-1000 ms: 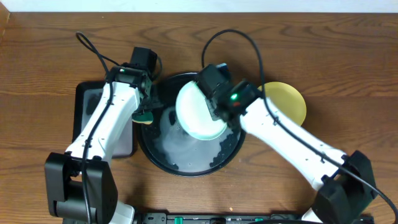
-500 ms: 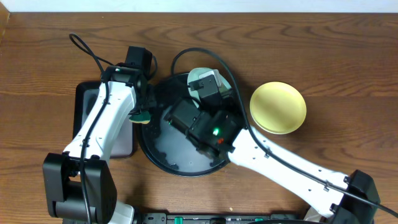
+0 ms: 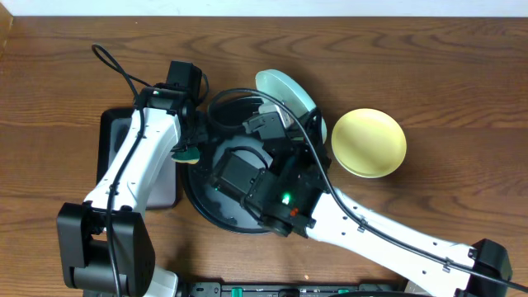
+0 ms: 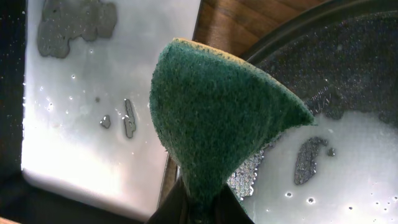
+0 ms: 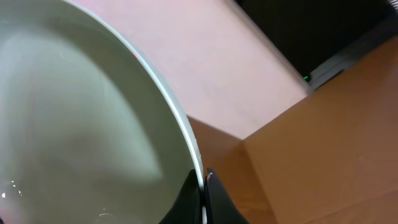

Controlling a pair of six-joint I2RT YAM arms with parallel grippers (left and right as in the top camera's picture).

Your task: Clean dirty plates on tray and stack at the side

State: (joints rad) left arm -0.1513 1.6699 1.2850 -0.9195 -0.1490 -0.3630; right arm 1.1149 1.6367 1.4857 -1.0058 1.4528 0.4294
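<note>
A: While the right tool (image 5: pixel 202 198) is clamped on the mint plate (image 3: pixel 285 89), where is that plate?
B: It is tilted up on edge over the far rim of the round black tray (image 3: pixel 206 206). The yellow plate (image 3: pixel 369 142) lies on the tabletop (image 3: pixel 66 74) just right of it.
A: And the left tool (image 4: pixel 199 208)?
B: It is pinched on a green sponge (image 4: pixel 217 118), above where the wet rectangular tray (image 4: pixel 93 124) meets the round one's left rim.

Rough sponge (image 4: pixel 217 118), wet glossy blk tray (image 4: pixel 373 56), smooth plate (image 5: pixel 74 143), prob. plastic, wood-grain table (image 3: pixel 66 66)
</note>
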